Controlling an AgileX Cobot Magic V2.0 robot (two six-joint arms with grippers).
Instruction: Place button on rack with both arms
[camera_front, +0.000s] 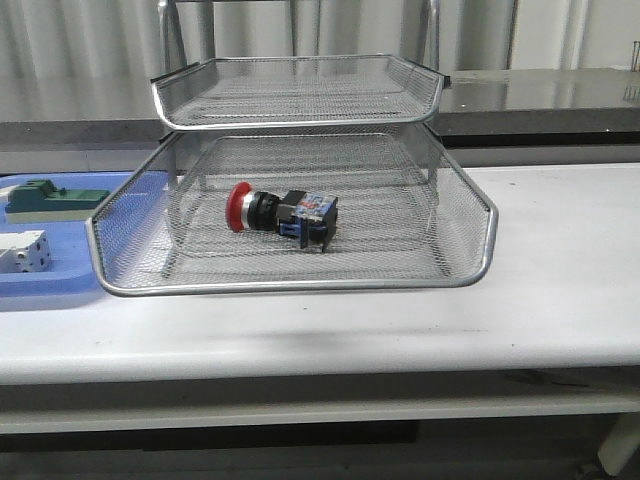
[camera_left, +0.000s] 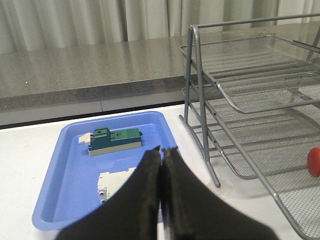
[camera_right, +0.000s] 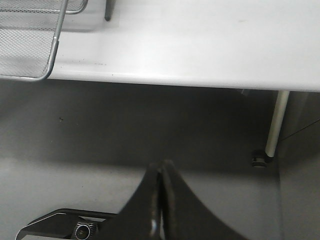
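Already the button (camera_front: 281, 214) lies on its side in the bottom tier of the rack (camera_front: 300, 287), near the middle of the mesh floor, its red mushroom head toward the rack's left wall and its blue rear block toward the right. Judged from this, the placing looks done. In the left wrist view only a sliver of the red head shows, at the picture's right edge.

Neither arm appears in the front view. The left gripper (camera_left: 162, 150) has its fingers pressed together with nothing between them; it hovers in front of the blue tray (camera_left: 52, 172), which carries a green block (camera_left: 114, 140) and a white block (camera_left: 112, 182) and sits on the bench just left of the rack. The right gripper (camera_right: 161, 167) is likewise clenched on nothing, hanging off the front edge of the bench (camera_right: 200, 45) and looking at the floor below, well apart from the rack.

As a thing to handle, the button seems small, rigid and fairly light, probably plastic. The round head and cylindrical body could let it roll on the mesh, though the squared rear block should check that. If it needed regripping, the black body between head and block seems the best hold, with the fingers across its width; the domed head looks likelier to slip.
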